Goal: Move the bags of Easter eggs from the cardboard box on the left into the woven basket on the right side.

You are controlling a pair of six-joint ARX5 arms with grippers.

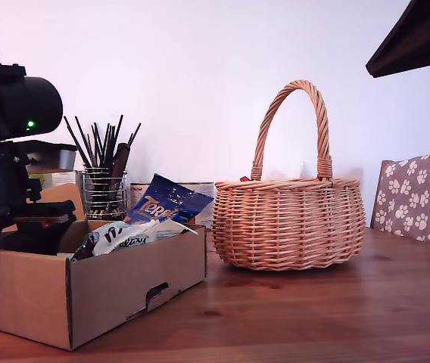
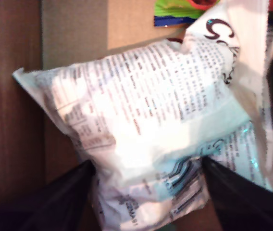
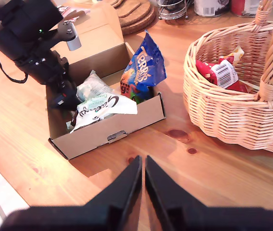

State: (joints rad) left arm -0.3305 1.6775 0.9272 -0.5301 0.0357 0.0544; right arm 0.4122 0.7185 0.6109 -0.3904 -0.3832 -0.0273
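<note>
White egg bag (image 2: 146, 130) lay in cardboard box (image 1: 116, 283), my first gripper (image 2: 146, 192) spread wide, straddling it; my second gripper (image 3: 142, 180) hung closed, empty, above table (image 3: 213, 178).

One cardboard box (image 3: 103, 132), lower left in the exterior view. One woven basket (image 1: 291, 223), centre-right there. In the box, at least two white bags (image 3: 105, 107) and one dark blue bag (image 3: 143, 67). One red packet (image 3: 218, 74) in the basket. Two grippers.
</note>
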